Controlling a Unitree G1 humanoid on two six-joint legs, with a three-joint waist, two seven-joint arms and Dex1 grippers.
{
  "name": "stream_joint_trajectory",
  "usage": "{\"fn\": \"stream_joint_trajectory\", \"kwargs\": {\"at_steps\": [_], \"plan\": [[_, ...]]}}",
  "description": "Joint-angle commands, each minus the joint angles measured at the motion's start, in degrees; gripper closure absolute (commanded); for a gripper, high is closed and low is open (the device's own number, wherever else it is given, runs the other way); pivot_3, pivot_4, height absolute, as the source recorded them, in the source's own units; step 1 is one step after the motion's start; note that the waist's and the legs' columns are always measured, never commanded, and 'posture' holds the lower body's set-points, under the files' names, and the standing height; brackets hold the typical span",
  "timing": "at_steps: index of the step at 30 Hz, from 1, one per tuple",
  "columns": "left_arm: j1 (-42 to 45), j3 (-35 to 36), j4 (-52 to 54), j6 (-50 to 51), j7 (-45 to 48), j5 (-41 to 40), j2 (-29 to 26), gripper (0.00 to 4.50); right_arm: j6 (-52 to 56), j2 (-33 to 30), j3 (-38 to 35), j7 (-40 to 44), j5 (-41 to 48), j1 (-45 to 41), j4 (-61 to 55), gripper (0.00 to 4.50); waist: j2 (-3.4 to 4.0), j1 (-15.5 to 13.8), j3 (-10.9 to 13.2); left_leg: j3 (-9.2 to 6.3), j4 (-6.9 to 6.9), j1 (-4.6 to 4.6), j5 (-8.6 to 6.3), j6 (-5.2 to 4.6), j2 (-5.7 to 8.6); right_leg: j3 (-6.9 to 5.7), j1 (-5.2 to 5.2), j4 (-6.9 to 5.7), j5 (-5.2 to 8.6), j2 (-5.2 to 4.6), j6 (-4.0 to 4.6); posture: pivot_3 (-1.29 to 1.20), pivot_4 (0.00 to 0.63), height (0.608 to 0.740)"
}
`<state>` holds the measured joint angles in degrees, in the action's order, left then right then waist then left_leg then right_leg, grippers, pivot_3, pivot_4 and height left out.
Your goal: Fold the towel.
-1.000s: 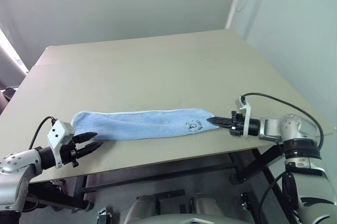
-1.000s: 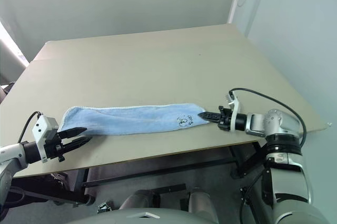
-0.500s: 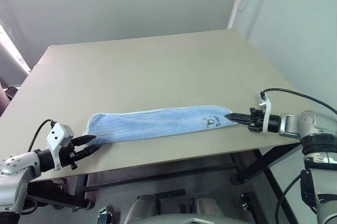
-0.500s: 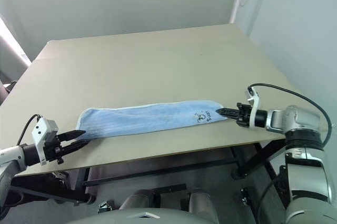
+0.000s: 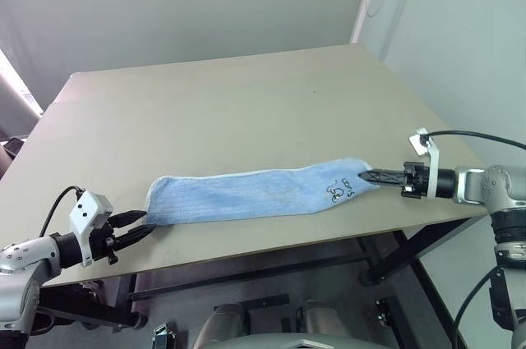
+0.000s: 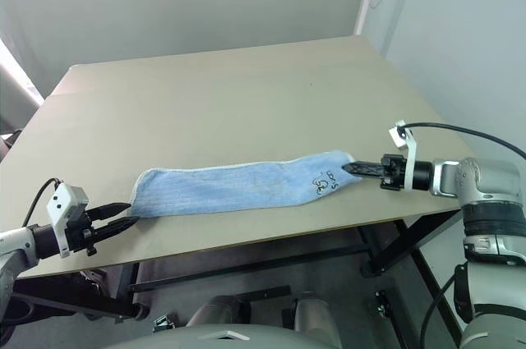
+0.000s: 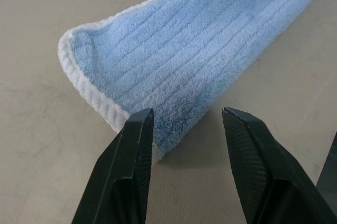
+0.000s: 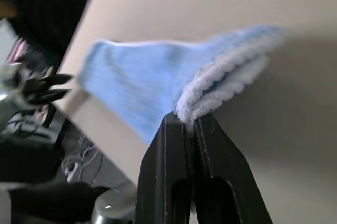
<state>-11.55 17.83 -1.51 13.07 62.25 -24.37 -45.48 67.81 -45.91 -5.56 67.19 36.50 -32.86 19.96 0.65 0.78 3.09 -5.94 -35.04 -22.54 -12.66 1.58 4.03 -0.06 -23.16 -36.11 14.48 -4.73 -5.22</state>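
The light blue towel (image 5: 255,195) lies as a long folded strip across the front of the tan table (image 5: 246,94), its dark print (image 5: 337,191) near the right end. My right gripper (image 5: 370,175) is shut on that right end and holds it a little above the table; in the right wrist view the whitish edging (image 8: 210,97) is pinched at the tips of the gripper (image 8: 189,119). My left gripper (image 5: 138,226) hovers open at the table's front left edge. The towel's rounded left end (image 7: 131,66) lies just ahead of its fingers (image 7: 138,145), not gripped.
The table's front edge (image 5: 246,246) runs close below the towel, and its right corner (image 5: 481,211) is under my right wrist. A pale wall (image 5: 460,53) stands to the right. Bare tabletop stretches behind the towel.
My right gripper has pulled the towel's printed end to the right and lifted it slightly. The strip slid right, so its left end drew away from my still left gripper.
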Motion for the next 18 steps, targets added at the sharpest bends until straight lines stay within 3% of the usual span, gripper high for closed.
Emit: {"fn": "stream_joint_trajectory", "kwargs": {"at_steps": [1,8,14,18], "plan": [[-0.32,1.23,1.45,0.04,-0.28,-0.34,-0.53,2.32,3.55,2.05,-2.57,-1.50,4.59,-3.53,-5.44,4.46,-0.01,-0.07,0.01,0.00,0.00,-0.01,0.00,0.00,0.00,0.00,-0.01,0.00,0.00,-0.01,0.00,0.00,0.000,0.740],[-1.06,0.31,2.49,0.76,-1.39,-0.08,-0.08,2.32,8.41,11.37,1.03,-4.50,8.88,-8.41,-10.02,4.46,-0.02,0.04,0.01,-0.03,0.01,-0.02,-0.01,0.00,0.00,0.05,-0.07,0.01,-0.03,-0.04,0.05,0.00,0.000,0.740],[-0.53,0.04,3.56,1.51,-2.50,-0.29,0.31,2.32,4.73,21.45,7.00,-7.19,6.23,-11.29,-7.06,4.46,-0.02,0.01,0.01,-0.05,0.01,-0.02,-0.01,0.00,0.01,0.04,-0.20,0.01,-0.15,-0.03,0.22,0.00,0.000,0.740],[-1.66,1.30,4.23,1.69,-3.19,-0.47,0.06,2.32,-2.59,26.03,13.03,-10.60,-0.15,-9.98,-5.15,4.46,-0.04,-0.06,0.00,-0.06,0.02,-0.02,-0.01,0.00,0.05,0.02,-0.22,0.01,-0.16,-0.02,0.22,0.00,0.000,0.740]]}}
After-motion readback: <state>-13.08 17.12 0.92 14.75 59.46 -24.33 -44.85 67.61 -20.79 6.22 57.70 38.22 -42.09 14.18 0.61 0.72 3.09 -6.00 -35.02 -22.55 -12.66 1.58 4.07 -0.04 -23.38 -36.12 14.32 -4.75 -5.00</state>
